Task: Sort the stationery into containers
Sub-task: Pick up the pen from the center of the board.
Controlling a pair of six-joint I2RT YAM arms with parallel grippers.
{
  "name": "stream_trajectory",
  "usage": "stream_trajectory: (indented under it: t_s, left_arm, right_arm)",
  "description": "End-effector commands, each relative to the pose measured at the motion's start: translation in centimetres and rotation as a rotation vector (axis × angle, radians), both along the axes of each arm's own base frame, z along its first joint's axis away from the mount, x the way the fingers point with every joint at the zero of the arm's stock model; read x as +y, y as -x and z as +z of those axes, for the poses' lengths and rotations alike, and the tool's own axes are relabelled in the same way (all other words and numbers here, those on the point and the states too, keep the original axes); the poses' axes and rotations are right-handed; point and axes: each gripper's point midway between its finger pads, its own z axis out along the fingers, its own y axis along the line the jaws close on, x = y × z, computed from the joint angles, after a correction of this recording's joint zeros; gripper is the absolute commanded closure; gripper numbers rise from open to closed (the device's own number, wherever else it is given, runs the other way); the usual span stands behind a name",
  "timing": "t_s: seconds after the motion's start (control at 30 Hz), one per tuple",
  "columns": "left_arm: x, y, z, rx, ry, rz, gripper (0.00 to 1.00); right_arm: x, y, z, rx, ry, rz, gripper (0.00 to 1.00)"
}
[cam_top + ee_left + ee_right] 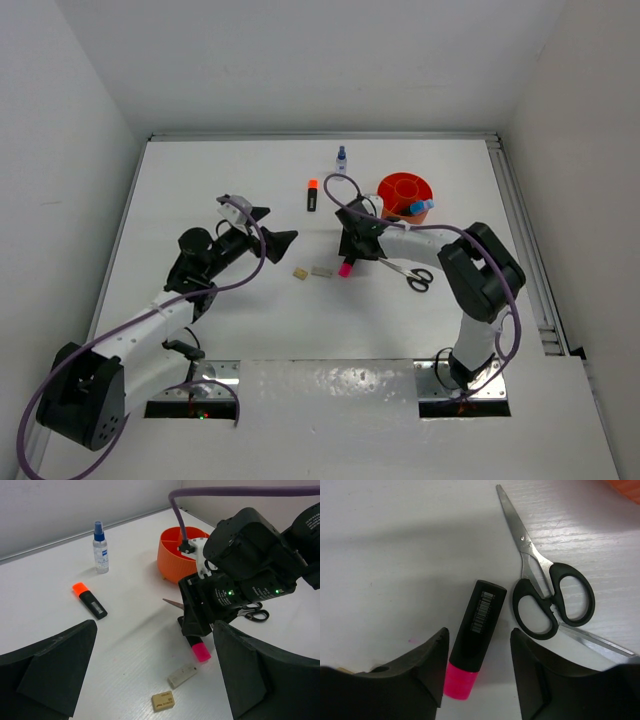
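Observation:
A black marker with a pink cap (pixel 476 611) lies on the white table between the fingers of my right gripper (pixel 477 665). That gripper is open, low over the marker and not closed on it; it also shows in the top view (pixel 352 250). Black-handled scissors (pixel 546 594) lie just right of the marker. The orange tub (pixel 381 190) stands behind the right gripper with a blue-capped marker (pixel 421 208) in it. My left gripper (pixel 270 228) is open and empty, above a beige eraser (pixel 163 700) and a grey eraser (pixel 182 675).
An orange-capped black marker (pixel 312 195) and a small blue-capped bottle (pixel 341 160) sit at the back centre, left of the tub. The bottle (pixel 100 547) stands upright. White walls close in the table on three sides.

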Motion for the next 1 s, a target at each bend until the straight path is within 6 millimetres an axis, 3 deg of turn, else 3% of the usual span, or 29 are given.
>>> stream_trajectory:
  t_s: [0.0, 0.2, 0.5, 0.6, 0.77, 0.97]
  left_arm:
    - [0.5, 0.0, 1.1, -0.042, 0.013, 0.026, 0.0]
    - [0.8, -0.2, 1.3, -0.056, 0.009, 0.034, 0.0]
    - [0.9, -0.6, 1.3, -0.065, 0.007, 0.049, 0.0]
    - [0.9, -0.6, 1.3, -0.063, 0.008, 0.045, 0.0]
    - [1.0, -0.5, 1.3, -0.069, 0.0, 0.051, 0.0]
    - [1.0, -0.6, 0.5, -0.143, -0.134, 0.023, 0.0]
  right_arm:
    - [1.8, -1.2, 1.2, -0.024, -0.042, 0.016, 0.51]
    - [2.2, -0.8, 1.0, 0.008, -0.05, 0.029, 0.52]
    - [3.1, 0.1, -1.5, 0.12, -0.058, 0.053, 0.54]
    - [2.8, 0.3, -2.2, 0.135, -0.039, 0.06, 0.67]
    - [2.1, 0.3, -2.2, 0.125, 0.013, 0.148, 0.99]
    - [3.6, 0.1, 1.2, 0.074, -0.076, 0.371, 1.0]
